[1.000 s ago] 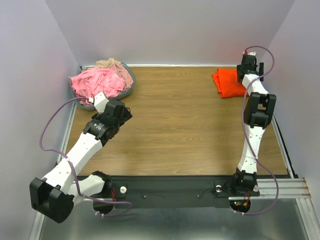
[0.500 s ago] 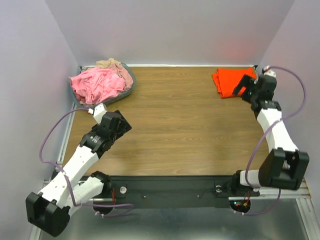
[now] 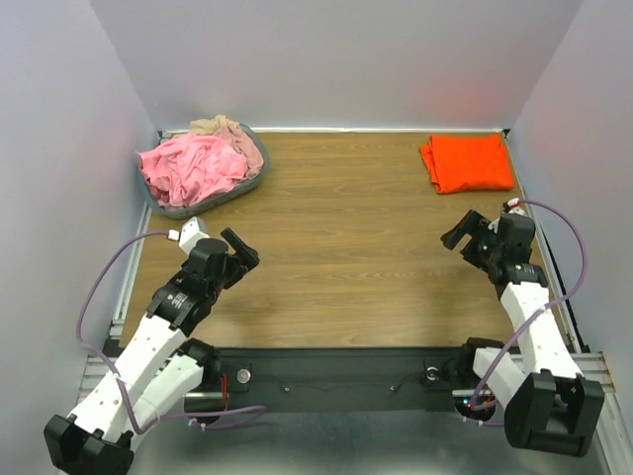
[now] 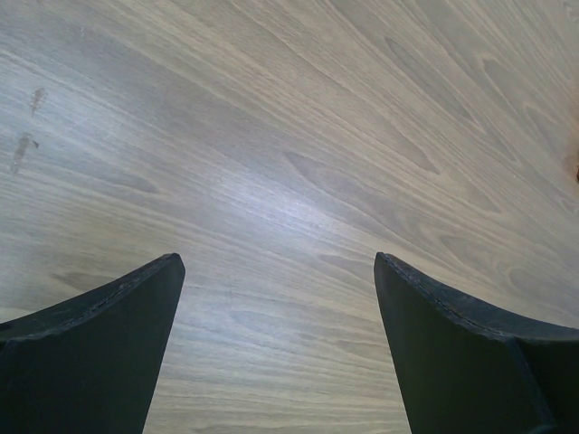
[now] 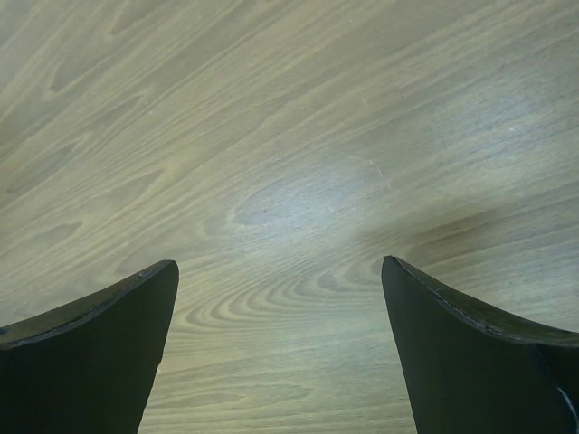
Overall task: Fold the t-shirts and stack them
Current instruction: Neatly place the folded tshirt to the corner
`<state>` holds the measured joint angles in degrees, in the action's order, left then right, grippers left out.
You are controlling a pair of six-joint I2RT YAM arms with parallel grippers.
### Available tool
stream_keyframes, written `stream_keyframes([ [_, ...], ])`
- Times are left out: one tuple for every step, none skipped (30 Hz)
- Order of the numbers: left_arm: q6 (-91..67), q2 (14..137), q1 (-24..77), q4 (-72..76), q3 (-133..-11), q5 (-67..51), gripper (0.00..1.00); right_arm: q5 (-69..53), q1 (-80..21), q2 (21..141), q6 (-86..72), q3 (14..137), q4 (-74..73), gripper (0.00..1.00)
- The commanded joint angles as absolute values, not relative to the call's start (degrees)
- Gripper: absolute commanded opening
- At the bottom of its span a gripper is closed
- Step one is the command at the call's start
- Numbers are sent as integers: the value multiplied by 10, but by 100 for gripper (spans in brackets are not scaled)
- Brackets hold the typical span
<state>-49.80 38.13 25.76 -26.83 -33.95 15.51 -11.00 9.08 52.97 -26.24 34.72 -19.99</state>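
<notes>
I have the left tool (image 3: 242, 249) hanging over the near-left part of the table (image 3: 346, 237). Its jaws are spread wide with nothing between them. Its wrist camera shows only bare wood grain in the gap, plus a couple of small dark marks on the boards off to the left.

The right tool (image 3: 461, 230) sits over the near-right part of the table. Its jaws are just as wide apart and it carries nothing. Its own camera gives me plain wood and a soft shadow crossing the right side. Neither tool touches any cloth, and both are well apart from the shirts.

The orange-red shirt (image 3: 467, 161) lies flat in the far-right corner of the table, folded into a neat, roughly square packet. Its edges run close to the right wall.

The grey oval basket (image 3: 259, 176) stands in the far-left corner. A crumpled pink shirt (image 3: 193, 166) is heaped in it and spills over the left rim. A beige shirt (image 3: 223, 127) is bunched behind the pink one, against the back edge. From this height I cannot tell whether the pink heap is one shirt or several.

The wide middle stretch of table lies between the basket and the folded shirt.
</notes>
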Motion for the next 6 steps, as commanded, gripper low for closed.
stream_keyframes([
  [-502, 360, 256, -240, -330, 156, 98, -128, 92, 492, -250, 338, -185, 100],
  [-501, 358, 256, -242, -330, 157, 98, -132, 92, 486, -248, 335, -185, 100],
  [-502, 356, 256, -243, -331, 157, 98, -135, 92, 476, -249, 331, -185, 100],
  [-502, 353, 256, -247, -333, 157, 99, -138, 92, 473, -250, 331, -186, 100],
  [-502, 353, 256, -248, -332, 156, 99, -135, 92, 469, -252, 332, -187, 100],
  [-504, 352, 256, -246, -330, 155, 99, -129, 92, 463, -257, 332, -188, 100],
])
